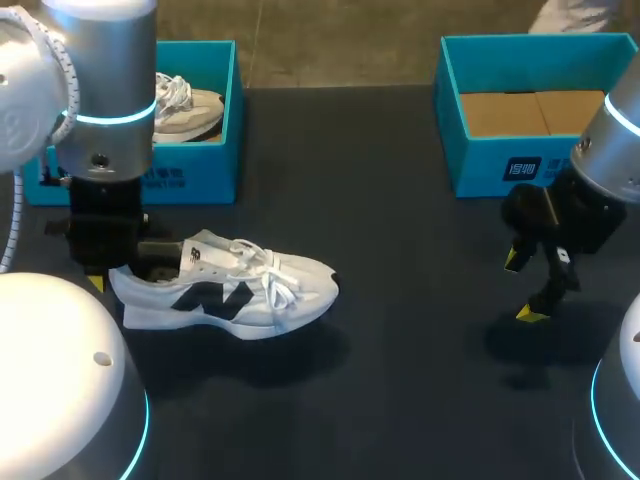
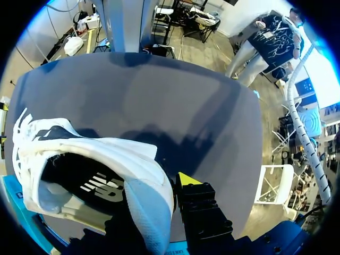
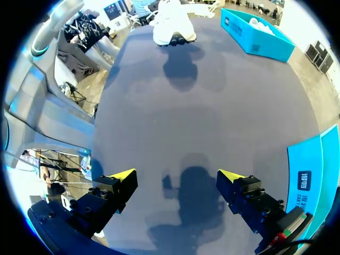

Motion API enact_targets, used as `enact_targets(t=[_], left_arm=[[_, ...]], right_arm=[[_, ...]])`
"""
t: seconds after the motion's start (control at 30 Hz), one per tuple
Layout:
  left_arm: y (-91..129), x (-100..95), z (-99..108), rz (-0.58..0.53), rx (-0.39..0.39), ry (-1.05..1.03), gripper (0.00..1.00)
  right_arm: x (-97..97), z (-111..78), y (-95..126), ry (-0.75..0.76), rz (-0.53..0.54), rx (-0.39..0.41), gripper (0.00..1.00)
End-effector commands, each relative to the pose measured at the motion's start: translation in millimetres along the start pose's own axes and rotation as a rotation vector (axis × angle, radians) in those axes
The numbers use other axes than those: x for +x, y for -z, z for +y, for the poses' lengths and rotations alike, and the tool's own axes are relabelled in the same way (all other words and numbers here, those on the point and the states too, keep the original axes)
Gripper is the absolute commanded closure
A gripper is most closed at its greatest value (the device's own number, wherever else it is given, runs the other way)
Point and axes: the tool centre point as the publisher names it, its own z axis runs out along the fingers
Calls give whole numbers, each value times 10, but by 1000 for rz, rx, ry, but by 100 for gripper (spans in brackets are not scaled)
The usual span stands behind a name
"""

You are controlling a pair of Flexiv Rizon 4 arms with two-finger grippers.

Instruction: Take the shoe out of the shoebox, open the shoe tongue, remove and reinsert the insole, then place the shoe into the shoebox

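Shoe (image 1: 225, 290): white with a dark side logo, upright on its sole line, toe to the right, at the left half of the bench (image 1: 400, 300), outside both boxes. Its laces hang loose over the tongue.

Behind it, at the bench's far left, is the left box (image 1: 200, 170), teal and open, with a second shoe (image 1: 190, 105) inside. The left arm comes down in front of that box, and the left claw (image 1: 120, 275) is at the shoe's heel, pinching the heel wall. In the left wrist view one yellow tip (image 2: 186, 179) lies against the outside of the heel, while the other is hidden behind the heel fabric. The mouth of the shoe (image 2: 95, 180) gapes beside it, with the printed insole visible inside. In the right wrist view the shoe (image 3: 172, 24) is far ahead and its shadow lies apart from it on the bench, so it seems to be held a little clear of the surface.

At the far right is the right box (image 1: 480, 160), also teal and open, with brown cardboard (image 1: 530, 112) lining its floor. In front of it the right claw (image 1: 522, 288) hangs above the bench, well apart from the shoe. Its two yellow tips are spread wide and nothing is between them (image 3: 178, 175).
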Motion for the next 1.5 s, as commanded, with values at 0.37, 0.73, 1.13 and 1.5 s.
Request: enact_targets(t=[0.37, 0.73, 1.13, 1.5], left_arm=[[14, -3, 2, 0, 0, 0, 100], [-103, -382, -156, 6, 5, -39, 100], [-261, -886, -246, 28, -27, -41, 100], [-420, -1240, -110, 6, 18, -20, 100]], right_arm=[[0, 1, -8, -1, 0, 2, 0], [0, 1, -8, -1, 0, 2, 0], [0, 1, -8, -1, 0, 2, 0], [0, 1, -8, -1, 0, 2, 0]])
